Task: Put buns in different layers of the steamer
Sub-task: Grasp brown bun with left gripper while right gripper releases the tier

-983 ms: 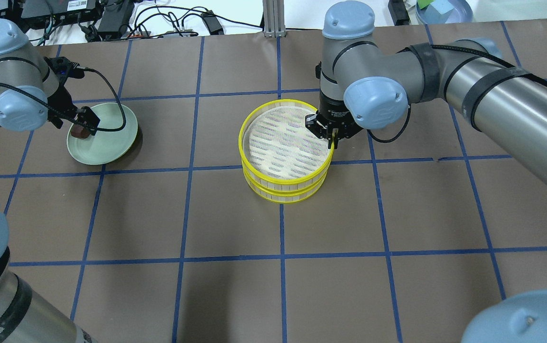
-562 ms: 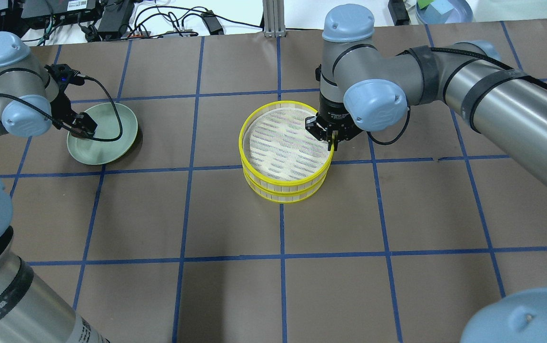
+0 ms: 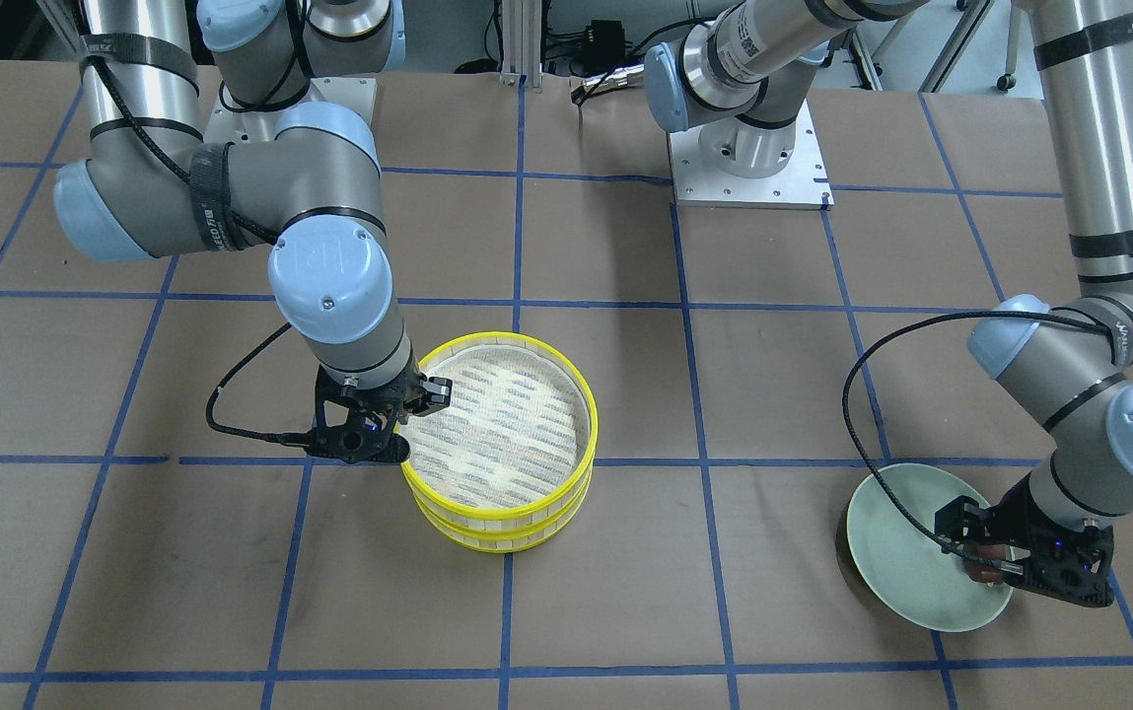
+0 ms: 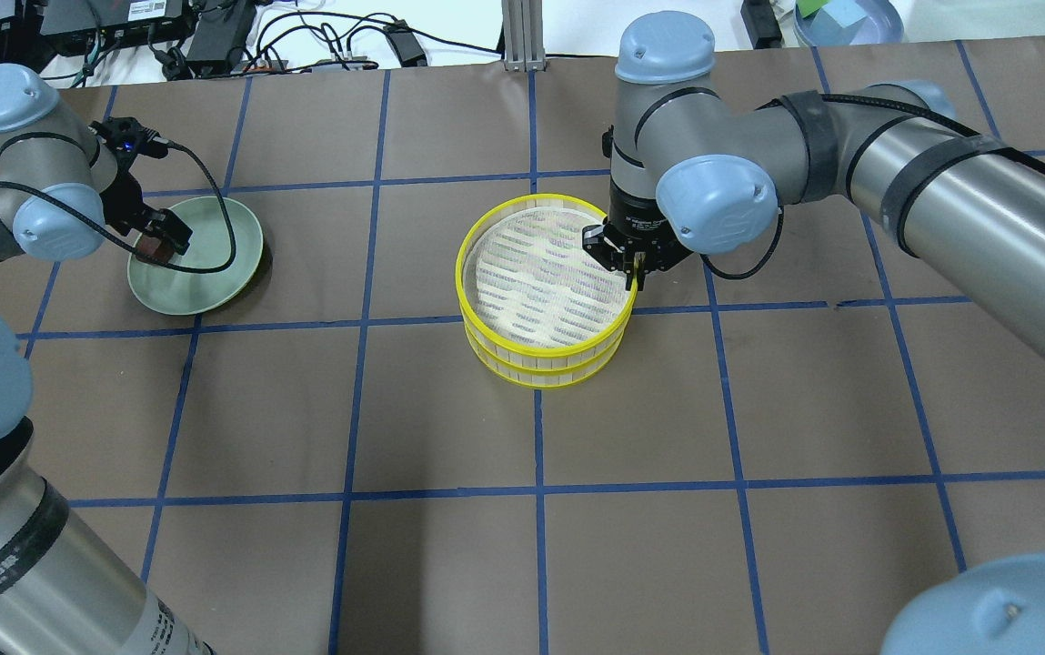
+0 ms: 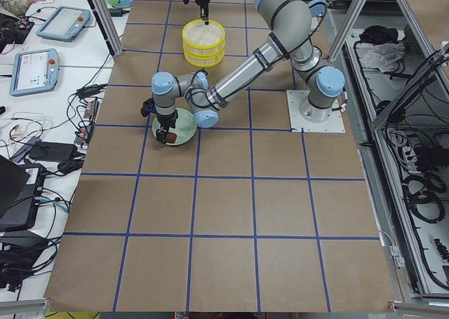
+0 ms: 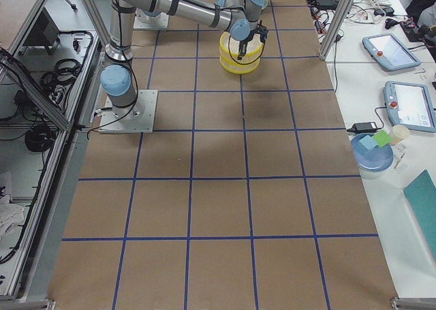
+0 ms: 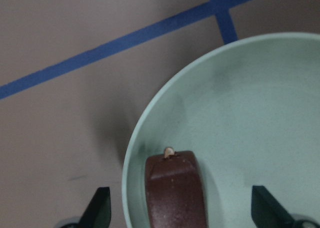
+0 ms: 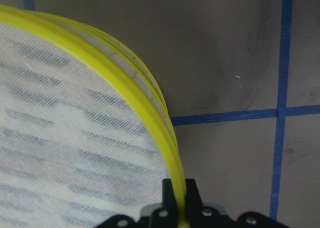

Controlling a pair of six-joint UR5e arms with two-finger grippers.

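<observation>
The dark reddish-brown bun (image 7: 175, 193) lies on the pale green plate (image 4: 213, 273) near its left rim. My left gripper (image 4: 158, 244) is open and hangs low over the plate. Its fingers (image 7: 100, 210) stand wide on either side of the bun without touching it. The two stacked steamer trays (image 4: 486, 332) with yellow rims stand at the table's middle, and the top tray's mesh floor (image 3: 497, 434) is bare. My right gripper (image 4: 636, 268) is shut on the top tray's yellow rim (image 8: 125, 72). The cream-white bun is not in view.
The table is brown paper with blue tape lines (image 4: 540, 491). Cables and power boxes (image 4: 213, 36) lie beyond the far edge. A blue bowl (image 6: 371, 153) and tablets (image 6: 412, 105) sit on the side bench past my right arm.
My left arm has sunk lower over the plate, bringing its open fingers down around the brown bun. My right gripper has stayed on the steamer rim.
</observation>
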